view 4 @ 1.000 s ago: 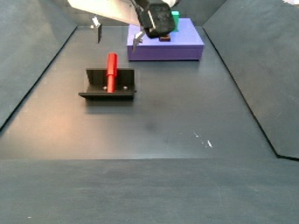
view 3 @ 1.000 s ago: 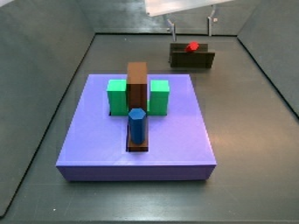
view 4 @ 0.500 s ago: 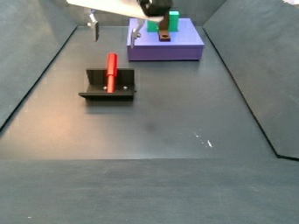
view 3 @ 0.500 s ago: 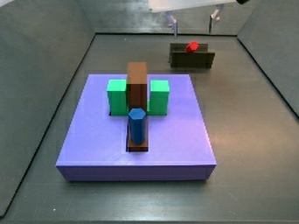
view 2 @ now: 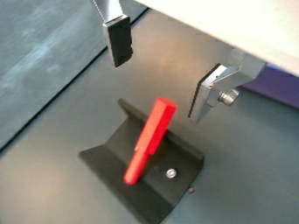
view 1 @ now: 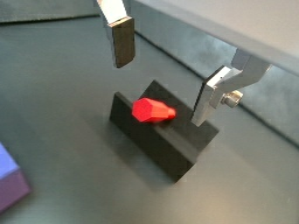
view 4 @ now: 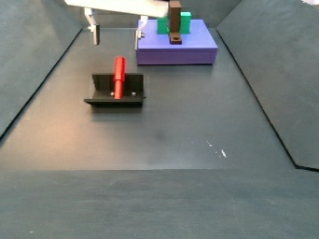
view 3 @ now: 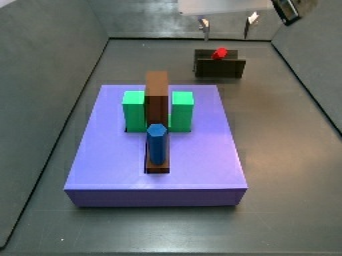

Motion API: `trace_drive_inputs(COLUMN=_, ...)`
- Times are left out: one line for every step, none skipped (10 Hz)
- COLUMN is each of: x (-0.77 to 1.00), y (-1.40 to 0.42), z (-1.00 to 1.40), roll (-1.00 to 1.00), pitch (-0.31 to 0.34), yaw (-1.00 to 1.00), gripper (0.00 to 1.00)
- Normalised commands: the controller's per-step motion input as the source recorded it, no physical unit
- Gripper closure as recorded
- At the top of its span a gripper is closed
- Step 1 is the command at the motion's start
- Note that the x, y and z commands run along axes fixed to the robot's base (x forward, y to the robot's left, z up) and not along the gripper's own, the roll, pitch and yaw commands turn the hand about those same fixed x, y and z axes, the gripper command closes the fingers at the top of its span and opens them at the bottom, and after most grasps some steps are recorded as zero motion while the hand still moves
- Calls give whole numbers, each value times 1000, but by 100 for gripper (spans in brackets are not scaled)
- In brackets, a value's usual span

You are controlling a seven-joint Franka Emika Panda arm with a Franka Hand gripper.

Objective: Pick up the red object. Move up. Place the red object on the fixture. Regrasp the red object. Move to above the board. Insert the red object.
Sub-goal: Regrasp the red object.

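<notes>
Here's the board [view 3: 201,160], the big lavender slab on the dark floor, carrying two green blocks [view 3: 134,110], a long brown bar [view 3: 158,95] between them and a blue peg [view 3: 156,143] on the bar's near end. Well apart from it sits the fixture [view 4: 103,93], dark and boxy, and the red object [view 4: 119,77] lies on it, leaning against the upright wall with one end poking above the top edge. In a wrist view the red object [view 2: 149,140] reads as a long slanted peg; end-on it looks stubby [view 1: 151,111]. Now the gripper [view 4: 115,32]: it hangs up high above the fixture, jaws spread wide and holding nothing. The fingers [view 1: 121,41] are flat silver plates with dark pads, clear of the peg on both sides, touching neither it nor the fixture.
</notes>
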Motion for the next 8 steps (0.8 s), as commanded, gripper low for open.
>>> trace_drive_inputs(x=186, y=-11, z=-49, roll=1000, pitch=69, yaw=431, gripper=0)
trace_drive_inputs(x=154, y=0, z=-23, roll=1000, pitch=86, yaw=437, gripper=0)
trace_drive_inputs(x=143, y=0, z=-23, roll=1000, pitch=103, yaw=437, gripper=0)
trace_drive_inputs(x=129, y=-20, z=-57, roll=1000, pitch=103, yaw=411, gripper=0)
trace_drive_inputs(x=131, y=-40, z=-94, roll=1000, pitch=100, yaw=380, gripper=0)
trace_drive_inputs(x=160, y=-69, z=-160, roll=1000, pitch=89, yaw=343, gripper=0)
trace_drive_inputs(x=69, y=-109, z=-289, roll=986, pitch=29, yaw=226, gripper=0)
trace_drive_inputs(x=0, y=-197, z=-314, roll=980, pitch=0, yaw=0, gripper=0)
